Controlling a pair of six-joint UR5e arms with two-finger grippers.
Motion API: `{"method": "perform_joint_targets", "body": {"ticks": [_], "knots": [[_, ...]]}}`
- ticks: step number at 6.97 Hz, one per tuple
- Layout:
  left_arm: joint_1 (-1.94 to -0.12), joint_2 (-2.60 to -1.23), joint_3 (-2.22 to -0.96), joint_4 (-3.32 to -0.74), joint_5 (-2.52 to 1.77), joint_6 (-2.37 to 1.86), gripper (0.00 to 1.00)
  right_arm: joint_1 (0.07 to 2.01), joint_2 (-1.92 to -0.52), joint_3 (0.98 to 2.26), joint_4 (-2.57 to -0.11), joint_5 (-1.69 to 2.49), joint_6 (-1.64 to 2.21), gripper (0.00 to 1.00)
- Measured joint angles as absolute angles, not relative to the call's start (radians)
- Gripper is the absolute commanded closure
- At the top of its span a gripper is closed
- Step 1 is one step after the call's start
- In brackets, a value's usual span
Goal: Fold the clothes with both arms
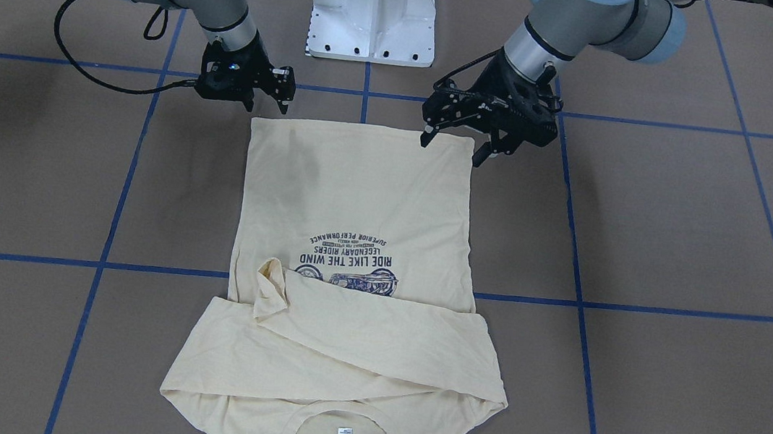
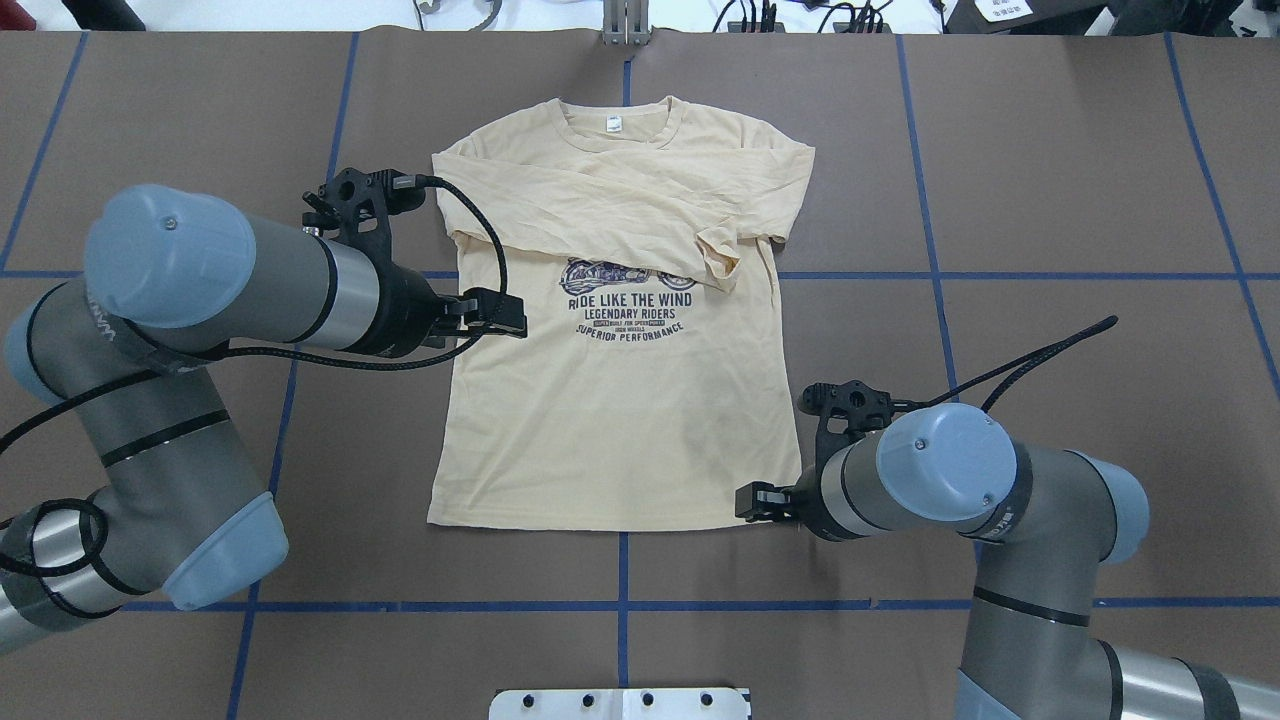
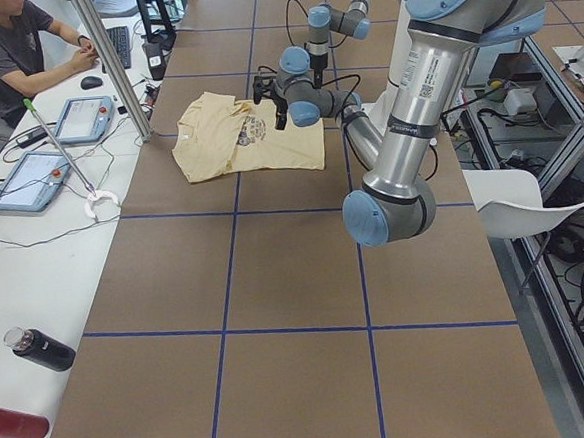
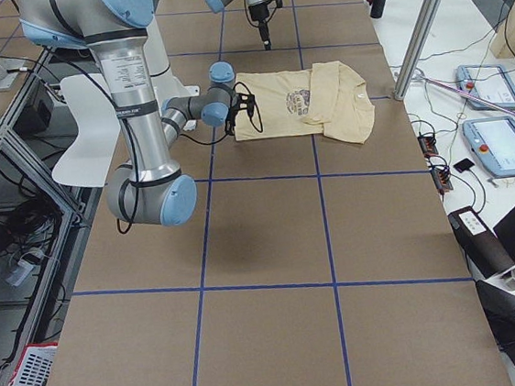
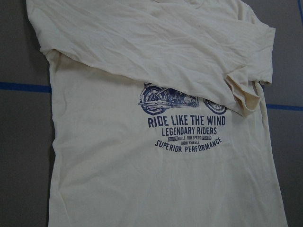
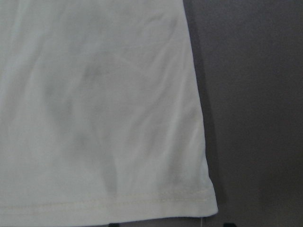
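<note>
Brown worktop (image 2: 1050, 200), gridded with blue tape lines (image 2: 1000, 275), is viewed from overhead. At 9 o'clock of the T-shirt (image 2: 610, 430), the left hand (image 1: 452, 148) is held above the cloth's edge, its fingers spread wide. At centre the T-shirt is laid flat, print (image 2: 628, 305) up, with the neck tag (image 2: 612, 123) toward 12 o'clock and the hem (image 2: 600, 525) toward 6 o'clock. A long sleeve (image 2: 600, 215) is folded across the chest, its cuff (image 2: 720, 262) touching the print. At the hem's 5 o'clock corner the right hand (image 1: 268, 103) is held low, its fingers parted, with the corner ungripped.
</note>
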State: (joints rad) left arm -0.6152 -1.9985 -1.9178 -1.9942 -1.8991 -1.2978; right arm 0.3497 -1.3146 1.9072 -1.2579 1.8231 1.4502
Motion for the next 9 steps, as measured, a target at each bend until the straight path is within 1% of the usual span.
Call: {"method": "perform_joint_targets", "body": {"ticks": [3,4,5,6,7,8,9], "knots": [[-0.615,-1.998,-1.917,-1.994,-1.899,-1.298,0.01,0.353,-1.297,1.872,-1.260,1.810,1.442,0.08],[-0.614,-1.998,-1.917,-1.994,-1.899,-1.298,0.01,0.356,-1.297,1.866,-1.260,1.810,1.442,0.13],[-0.614,-1.998,-1.918,-1.994,-1.899,-1.298,0.01,0.360,-1.296,1.862,-1.265,1.812,1.442,0.20],[-0.614,-1.999,-1.917,-1.994,-1.899,-1.298,0.01,0.363,-1.295,1.862,-1.276,1.816,1.442,0.36],[-0.614,-1.998,-1.917,-1.994,-1.899,-1.298,0.01,0.365,-1.293,1.865,-1.287,1.820,1.442,0.48],[-0.614,-1.998,-1.917,-1.994,-1.899,-1.298,0.01,0.367,-1.291,1.868,-1.296,1.823,1.442,0.51],[-0.614,-1.997,-1.917,-1.994,-1.899,-1.298,0.01,0.368,-1.290,1.870,-1.301,1.825,1.442,0.50]]}}
